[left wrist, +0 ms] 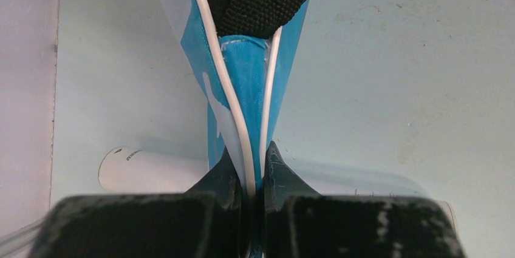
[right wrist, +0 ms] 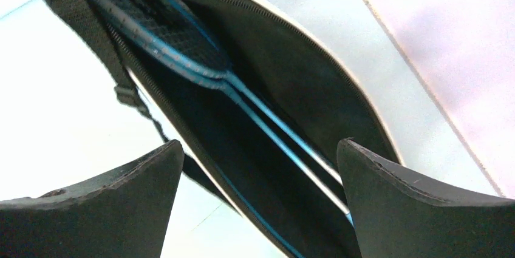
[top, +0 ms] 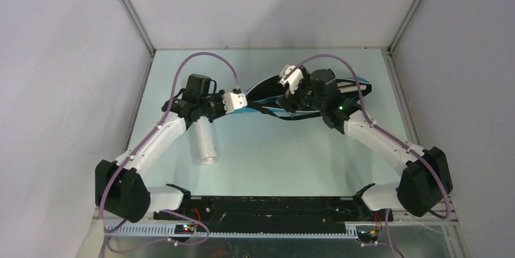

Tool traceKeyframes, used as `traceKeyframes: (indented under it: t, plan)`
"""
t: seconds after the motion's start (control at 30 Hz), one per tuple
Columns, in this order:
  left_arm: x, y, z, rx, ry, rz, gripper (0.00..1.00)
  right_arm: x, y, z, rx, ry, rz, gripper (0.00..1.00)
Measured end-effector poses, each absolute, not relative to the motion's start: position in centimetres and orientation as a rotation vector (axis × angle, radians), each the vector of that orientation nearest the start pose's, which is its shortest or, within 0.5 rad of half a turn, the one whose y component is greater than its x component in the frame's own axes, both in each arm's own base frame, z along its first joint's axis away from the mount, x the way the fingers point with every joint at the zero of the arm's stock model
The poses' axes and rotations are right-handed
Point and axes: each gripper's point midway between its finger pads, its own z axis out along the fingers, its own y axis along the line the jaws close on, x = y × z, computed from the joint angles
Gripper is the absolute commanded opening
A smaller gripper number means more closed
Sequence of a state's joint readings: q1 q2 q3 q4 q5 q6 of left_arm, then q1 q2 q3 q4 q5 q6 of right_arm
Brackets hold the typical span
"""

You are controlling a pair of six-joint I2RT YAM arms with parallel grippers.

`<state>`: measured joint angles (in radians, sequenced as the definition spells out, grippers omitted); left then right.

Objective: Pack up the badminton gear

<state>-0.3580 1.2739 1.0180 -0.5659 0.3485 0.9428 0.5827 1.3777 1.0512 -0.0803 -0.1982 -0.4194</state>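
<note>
Left pincer (left wrist: 255, 156) clenched on the blue bag's (left wrist: 243, 82) narrow end, mid-frame; right pincer (right wrist: 258, 145) released over its open mouth, rackets (right wrist: 182, 51) inside. I'd pull the bag taut before fetching the tube (top: 205, 142), lower left.

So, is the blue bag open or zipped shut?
Open. In the right wrist view the mouth of the bag gapes wide, and the rackets lie inside it.

The top camera looks down over the whole table (top: 285, 155), while both wrist cameras peer closely along the blue bag (left wrist: 246, 82) it also shows.
</note>
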Motion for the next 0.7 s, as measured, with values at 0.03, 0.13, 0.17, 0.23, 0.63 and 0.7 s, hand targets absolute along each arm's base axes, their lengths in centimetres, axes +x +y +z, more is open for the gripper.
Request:
traceKeyframes:
  t: [0.03,0.13,0.17,0.23,0.63,0.7]
  plan:
    - [31.6,-14.8,16.2,1.538,1.755,-0.129,0.0,34.9,25.2,21.5,-1.065,1.676,0.306,0.99]
    - [31.5,-14.9,16.2,1.539,1.756,-0.134,0.0,33.8,24.5,19.6,-1.08,1.721,0.323,0.99]
    - [31.5,-14.9,16.2,1.54,1.756,-0.134,0.0,33.4,24.4,18.8,-1.084,1.741,0.33,0.99]
    - [31.5,-14.9,16.2,1.541,1.758,-0.136,0.0,32.8,24.3,17.4,-1.093,1.777,0.35,0.99]
    - [31.1,-15.1,16.3,1.572,1.761,-0.164,0.0,35.4,26.2,15.3,-1.035,1.758,0.366,0.97]
    - [31.1,-15.1,16.3,1.578,1.758,-0.166,0.0,36.0,27.1,15.5,-1.029,1.719,0.373,0.98]
